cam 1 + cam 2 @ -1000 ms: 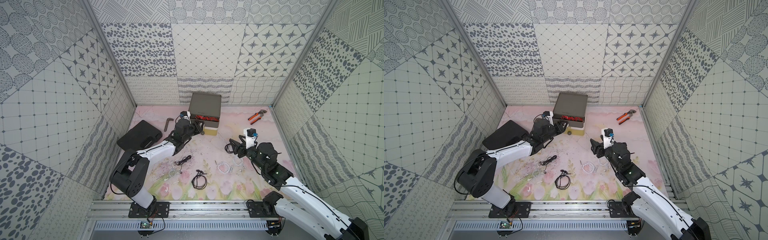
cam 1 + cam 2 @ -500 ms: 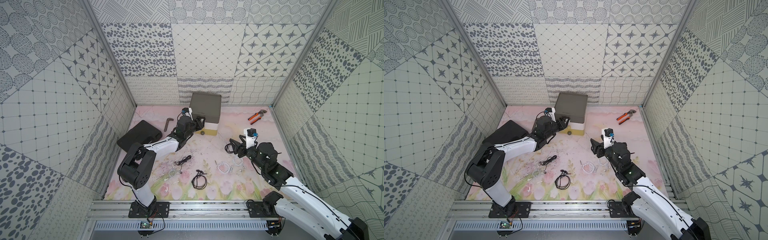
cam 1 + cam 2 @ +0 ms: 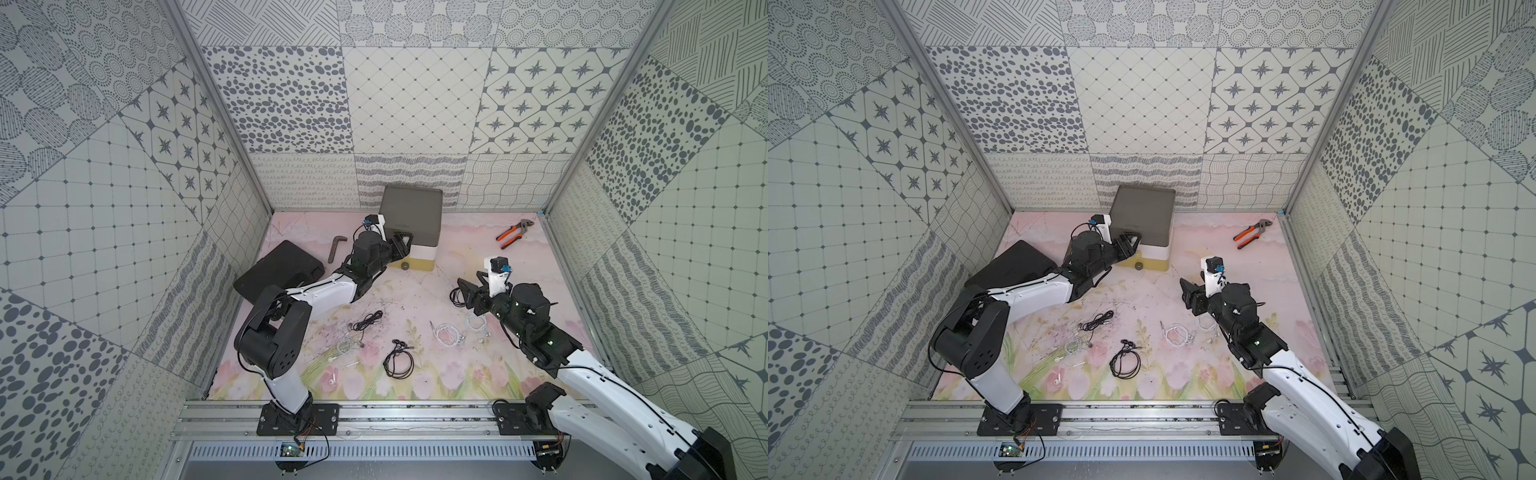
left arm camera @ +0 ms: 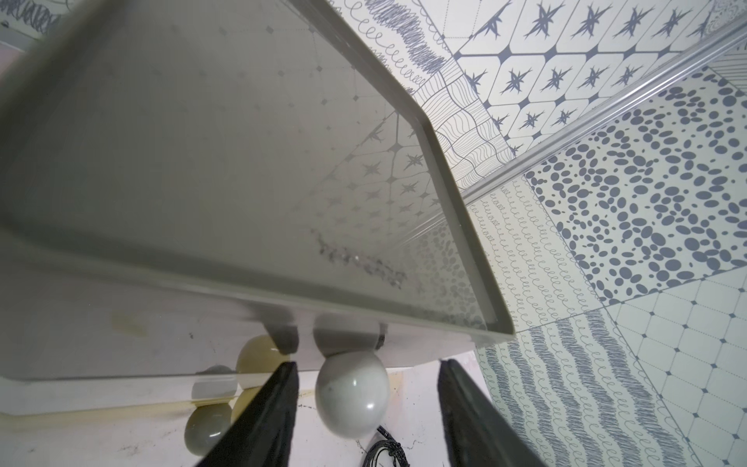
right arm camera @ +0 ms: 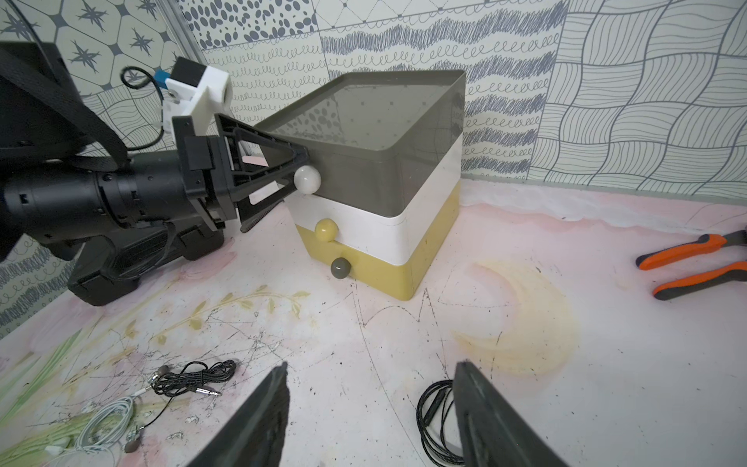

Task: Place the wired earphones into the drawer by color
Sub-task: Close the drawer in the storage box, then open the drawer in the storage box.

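**Glossy knob, unbraced cabinet, thin cable: three ways to slip**

The drawer (image 3: 411, 222) stands at the far middle of the worktop (image 3: 457, 249), close to the back wall, with all three tiers shut. The left claw (image 3: 402, 246) is released. Its jaws sit either side of the white knob (image 4: 351, 392) on the dark grey top tier, and the left wrist view shows a gap on both sides. The right claw (image 5: 370, 366) is also spread and empty, hovering low at the right over a black coil (image 5: 434, 420) of the wired earphones. More bundles, black (image 3: 398, 359) and white (image 3: 448, 334), lie loose across the near middle.

The white knob is a glossy ball, so a clench that lands off its middle would likely squeeze it out of the jaws. Nothing braces the cabinet, and it looks light. A pull may therefore drag or tip the whole stack toward the near side instead of sliding the tier out. The yellowish knob (image 5: 326, 229) sits just below, where a low finger could catch it.

On the right, the black coil lies close against one finger rather than centred between the two. Coming straight down could press the cable into the worktop or nip a single loop, leaving the rest to trail and snag on a tier's edge. At near left, a white bundle (image 3: 345, 344) and a black bundle (image 3: 365, 321) lie near each other. If strands cross, lifting one could haul the other into the wrong colour's tier.
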You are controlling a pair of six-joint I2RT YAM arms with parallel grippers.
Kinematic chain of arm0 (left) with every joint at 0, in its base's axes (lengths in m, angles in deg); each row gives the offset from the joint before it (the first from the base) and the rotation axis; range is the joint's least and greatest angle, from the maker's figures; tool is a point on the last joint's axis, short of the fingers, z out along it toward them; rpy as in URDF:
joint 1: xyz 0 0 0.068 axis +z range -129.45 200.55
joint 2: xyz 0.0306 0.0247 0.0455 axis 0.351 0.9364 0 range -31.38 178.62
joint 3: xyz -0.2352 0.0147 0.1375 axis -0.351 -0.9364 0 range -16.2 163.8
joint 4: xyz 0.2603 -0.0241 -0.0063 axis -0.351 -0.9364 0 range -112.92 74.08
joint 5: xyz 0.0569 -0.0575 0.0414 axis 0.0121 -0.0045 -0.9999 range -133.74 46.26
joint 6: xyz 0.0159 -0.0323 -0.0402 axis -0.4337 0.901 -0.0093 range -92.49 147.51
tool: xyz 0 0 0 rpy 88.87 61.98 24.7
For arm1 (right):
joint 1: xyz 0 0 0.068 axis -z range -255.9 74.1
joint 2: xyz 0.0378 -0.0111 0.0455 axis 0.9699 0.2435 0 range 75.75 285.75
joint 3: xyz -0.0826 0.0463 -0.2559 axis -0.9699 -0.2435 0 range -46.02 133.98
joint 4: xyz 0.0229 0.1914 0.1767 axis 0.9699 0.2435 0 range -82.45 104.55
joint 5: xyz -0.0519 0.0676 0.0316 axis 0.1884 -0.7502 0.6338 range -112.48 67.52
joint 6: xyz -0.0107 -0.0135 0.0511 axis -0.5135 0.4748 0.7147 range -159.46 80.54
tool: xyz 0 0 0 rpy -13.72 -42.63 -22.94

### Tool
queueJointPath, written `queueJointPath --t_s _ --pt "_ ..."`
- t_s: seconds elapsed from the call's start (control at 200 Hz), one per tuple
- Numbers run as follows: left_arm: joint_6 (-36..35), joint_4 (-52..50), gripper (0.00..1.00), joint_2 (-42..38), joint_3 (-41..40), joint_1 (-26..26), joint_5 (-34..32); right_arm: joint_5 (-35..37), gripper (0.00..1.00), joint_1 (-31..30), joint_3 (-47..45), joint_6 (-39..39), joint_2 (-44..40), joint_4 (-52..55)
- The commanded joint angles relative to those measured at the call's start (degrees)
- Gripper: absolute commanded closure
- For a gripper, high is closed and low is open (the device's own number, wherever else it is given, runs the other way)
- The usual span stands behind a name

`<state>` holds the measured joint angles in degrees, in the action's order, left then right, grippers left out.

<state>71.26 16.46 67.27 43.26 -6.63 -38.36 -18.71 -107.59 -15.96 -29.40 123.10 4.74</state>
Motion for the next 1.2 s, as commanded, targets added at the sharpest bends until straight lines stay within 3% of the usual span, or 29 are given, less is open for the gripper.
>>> queueJointPath --t_s 0.0,0.34,0.585,1.196 --pt "1.03 1.09 0.29 -3.03 -1.91 0.29 1.17 0.64 0.32 0.63 0.61 1.03 1.69 -0.61" --pt "9.25 3.42 0.21 -4.58 -10.57 0.28 0.32 -0.75 0.29 2.64 3.60 5.00 7.38 1.82" --pt "12.53 6.27 0.21 0.02 -10.22 0.28 0.18 -1.39 0.28 3.83 2.29 6.30 8.12 1.22" --pt "14.52 11.37 0.41 10.45 -3.31 0.34 0.53 -2.47 0.28 4.80 1.32 6.90 7.51 -0.05"
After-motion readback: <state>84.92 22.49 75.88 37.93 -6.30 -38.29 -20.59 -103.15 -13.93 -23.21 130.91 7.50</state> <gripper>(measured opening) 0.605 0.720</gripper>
